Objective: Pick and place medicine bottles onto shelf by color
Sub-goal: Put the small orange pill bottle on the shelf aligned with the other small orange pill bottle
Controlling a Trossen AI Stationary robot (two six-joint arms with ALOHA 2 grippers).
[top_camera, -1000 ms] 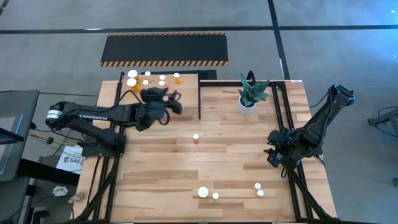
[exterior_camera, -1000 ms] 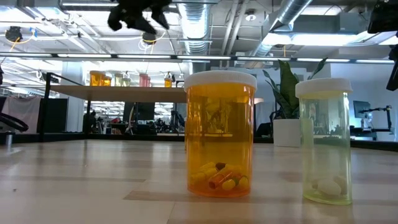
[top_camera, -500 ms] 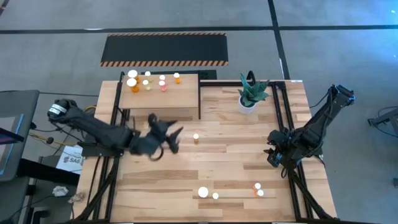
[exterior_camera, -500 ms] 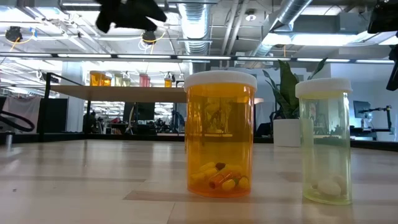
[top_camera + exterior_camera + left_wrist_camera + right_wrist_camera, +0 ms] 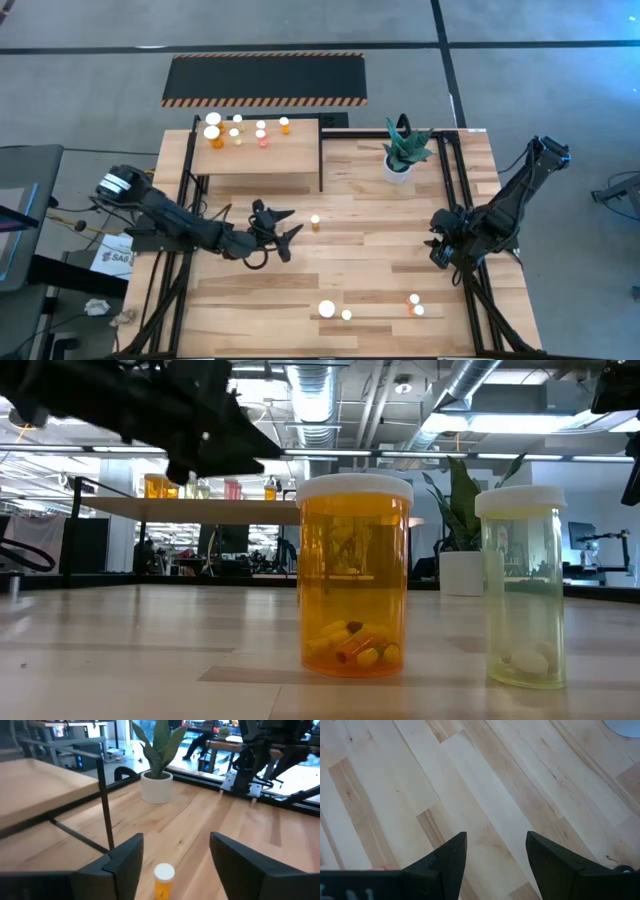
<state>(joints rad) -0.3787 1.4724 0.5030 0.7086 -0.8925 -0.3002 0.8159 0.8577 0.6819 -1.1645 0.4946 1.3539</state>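
Observation:
A small orange medicine bottle (image 5: 315, 222) with a white cap stands upright on its base at the table's middle. My left gripper (image 5: 288, 228) is open, well above the table and nearly level, just to its left. In the left wrist view the bottle (image 5: 163, 880) shows ahead in the gap between the two fingers, untouched. Several bottles (image 5: 236, 130) stand on the light-wood shelf (image 5: 258, 160) at the far left. Others stand near the front edge: a large orange one (image 5: 355, 575) and a yellowish one (image 5: 522, 585). My right gripper (image 5: 495, 840) hangs open over bare wood at the right.
A white pot with a green plant (image 5: 398, 152) stands at the far right of the table. The shelf's black frame post (image 5: 106, 805) rises close to my left gripper. Two small bottles (image 5: 416, 305) stand near the front right. A black mat (image 5: 265, 78) lies on the floor beyond.
My left gripper has come away from above the shelf, toward the table's near edge and somewhat right, sinking but still well above the table. It has tipped from pointing downward to nearly level and now faces the small orange bottle at the middle.

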